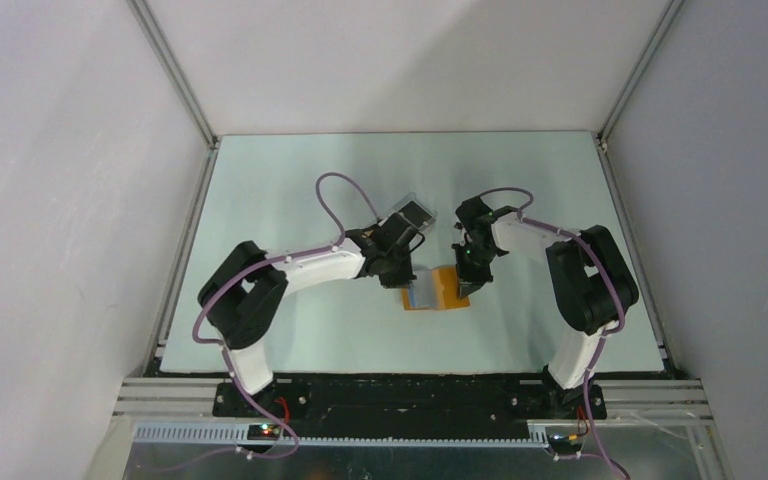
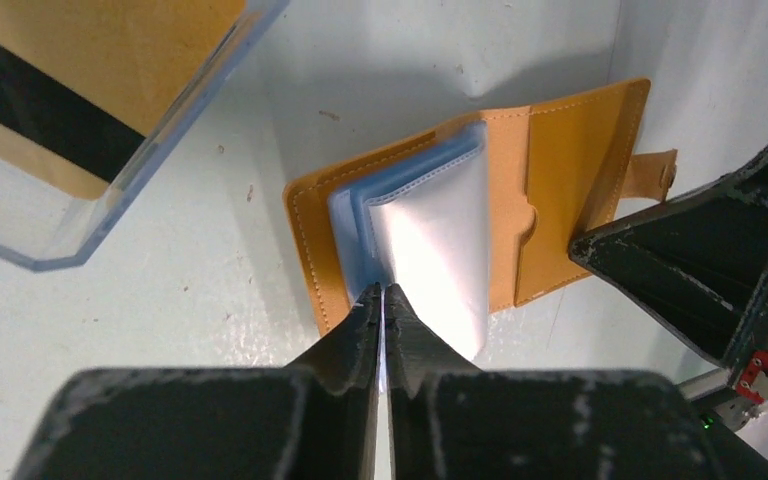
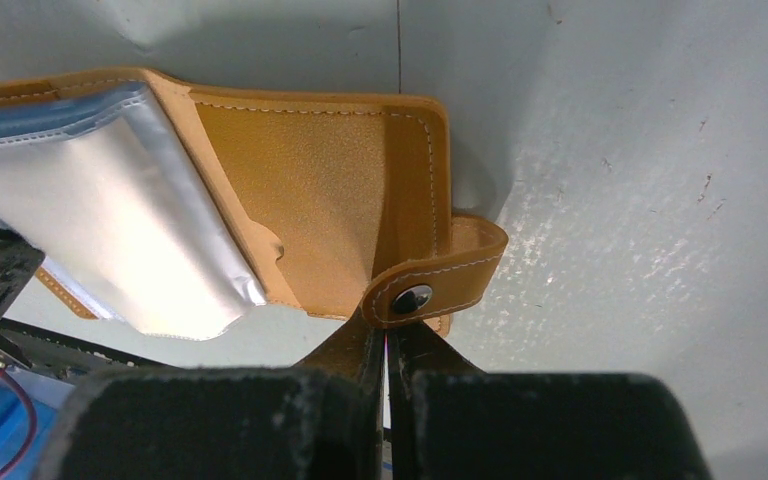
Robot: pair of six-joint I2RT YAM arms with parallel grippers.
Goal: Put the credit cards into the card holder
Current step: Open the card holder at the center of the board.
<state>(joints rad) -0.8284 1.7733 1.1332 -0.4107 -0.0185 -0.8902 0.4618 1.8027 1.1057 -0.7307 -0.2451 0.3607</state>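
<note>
Orange-tan and leather-like, lying spread open on the table (image 1: 290, 200) between the two arms: card holder (image 2: 570, 170). Pinched at the left gripper (image 2: 385, 300), fingers pressed nearly together on the edge of one clear inner sleeve (image 2: 430, 250), holding it up off the bluish layers (image 2: 345, 215) beneath. Pressed fully together at the right gripper (image 3: 388, 335) as well, tips set against the bare flap's near edge just beside the clasp strap (image 3: 440, 275), apparently pinning that half down rather than gripping it. Cannot tell whether those bluish layers are credit cards already slotted or only more sleeves. Near the holder, a clear plastic rectangle (image 2: 80, 130) with a tan and black centre, outside any pocket. Judged from this: early going, pocket being held open, no card visibly in either gripper, insertion seemingly all left to do.
</note>
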